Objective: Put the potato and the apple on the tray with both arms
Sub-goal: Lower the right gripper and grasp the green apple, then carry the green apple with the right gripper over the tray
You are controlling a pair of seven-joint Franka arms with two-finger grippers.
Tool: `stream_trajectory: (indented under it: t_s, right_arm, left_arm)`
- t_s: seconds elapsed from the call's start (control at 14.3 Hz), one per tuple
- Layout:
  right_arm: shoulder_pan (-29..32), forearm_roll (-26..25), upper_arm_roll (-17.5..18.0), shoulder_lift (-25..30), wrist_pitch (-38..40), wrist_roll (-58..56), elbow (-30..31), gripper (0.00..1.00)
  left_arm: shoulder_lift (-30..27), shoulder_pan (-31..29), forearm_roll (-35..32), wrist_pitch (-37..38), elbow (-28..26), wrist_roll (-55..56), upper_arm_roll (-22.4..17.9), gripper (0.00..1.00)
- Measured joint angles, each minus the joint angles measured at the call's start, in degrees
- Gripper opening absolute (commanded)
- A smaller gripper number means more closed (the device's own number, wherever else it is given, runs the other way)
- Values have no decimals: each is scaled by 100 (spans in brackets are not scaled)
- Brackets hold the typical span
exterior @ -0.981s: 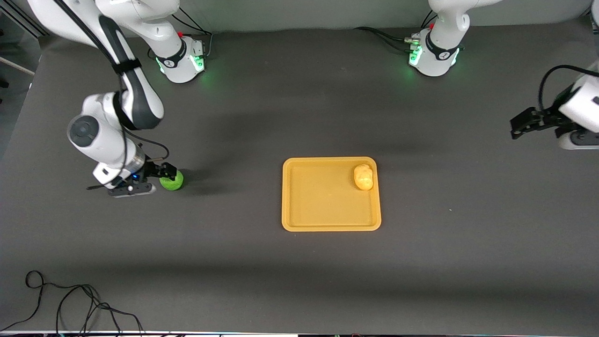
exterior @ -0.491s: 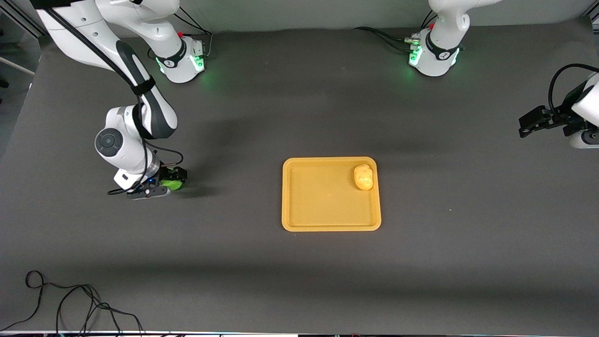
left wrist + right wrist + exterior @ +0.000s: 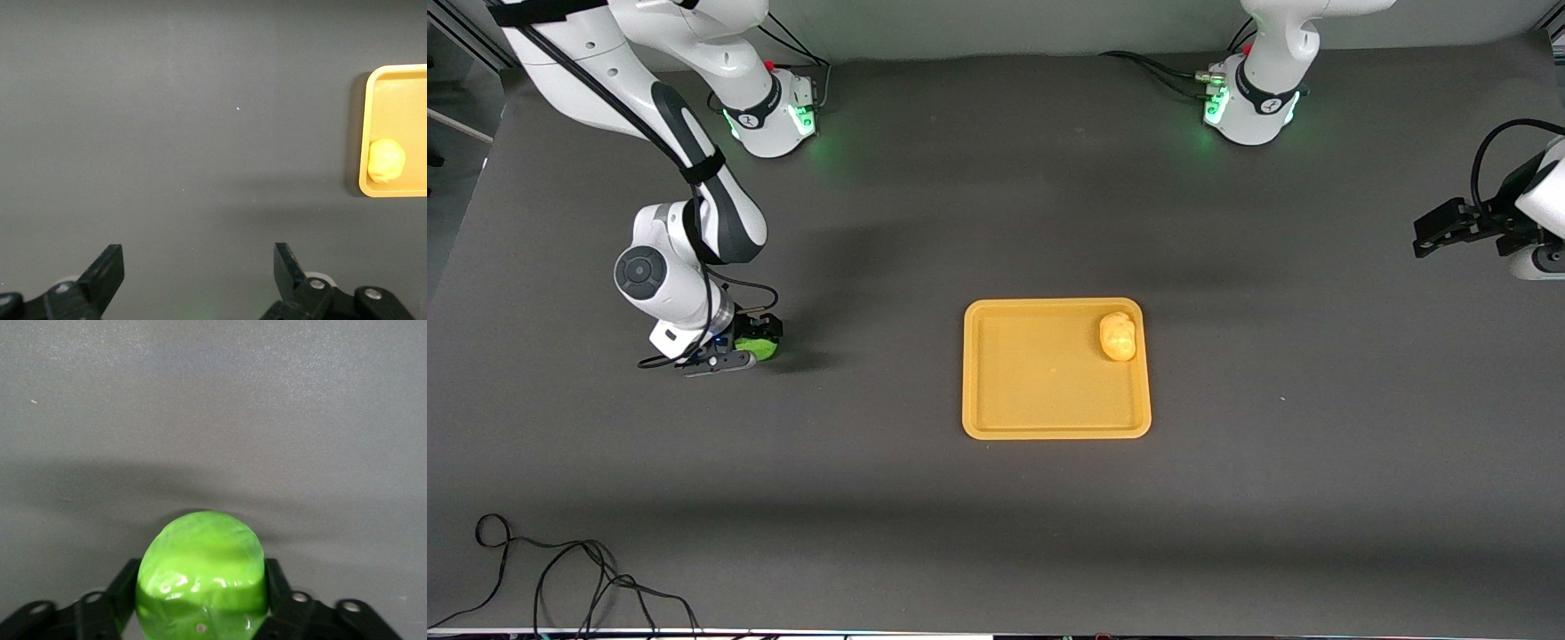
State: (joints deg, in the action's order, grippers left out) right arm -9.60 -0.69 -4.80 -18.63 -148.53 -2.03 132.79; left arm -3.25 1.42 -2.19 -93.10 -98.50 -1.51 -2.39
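A: Where does the apple (image 3: 761, 347) sit?

B: Low at the tabletop (image 3: 996, 498), toward the right arm's end and well apart from the tray (image 3: 1049, 431). The right gripper (image 3: 749, 341) is down around it. In the right wrist view the apple (image 3: 201, 577) fills the gap between the 2 black fingers (image 3: 279, 587), and each finger is at a side of it; that gripper is still closing on the apple.

A: Is it off the surface?

B: I cannot tell; the front view shows it very close to the tabletop, with a shadow just beside it.

A: And the potato (image 3: 1118, 336)?

B: It lies in the tray, in the corner that is farther from the front camera and toward the left arm's end, touching or almost touching the rim. The left wrist view shows the potato (image 3: 386, 161) against the rim of the tray (image 3: 364, 133) as well.

A: The left arm?

B: It waits at its own end of the table. The left gripper (image 3: 1427, 235) hangs over bare tabletop, well apart from the tray. Its 2 fingers (image 3: 107, 270) stand wide apart with nothing between them.

A: Anything else?

B: A loose black cable (image 3: 560, 569) lies at the tabletop edge nearest the front camera, toward the right arm's end.
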Motion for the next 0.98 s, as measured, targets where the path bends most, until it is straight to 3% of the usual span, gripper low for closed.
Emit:
stream_trajectory:
  t_s: [0.14, 0.35, 0.49, 0.77, 0.98]
  right_arm:
    - [1, 0, -3, 3, 24, -169, -4, 43]
    - [1, 0, -14, 130, 267, -243, -66, 43]
    - [-1, 0, -14, 525, 932, -243, -340, 43]
    - [3, 0, -20, 1426, 3603, -244, -1929, 43]
    - [4, 0, -34, 1559, 4903, -244, -3191, 43]
  left_arm:
    - [0, 34, 1, 0, 0, -3, -9, 100]
    - [0, 45, 1, 0, 1, -17, -13, 100]
    - [-2, 44, 3, -8, 7, -75, -18, 100]
    - [-7, 50, 20, -125, 10, -96, -17, 100]
    - [-8, 52, 71, -281, 10, -99, -18, 100]
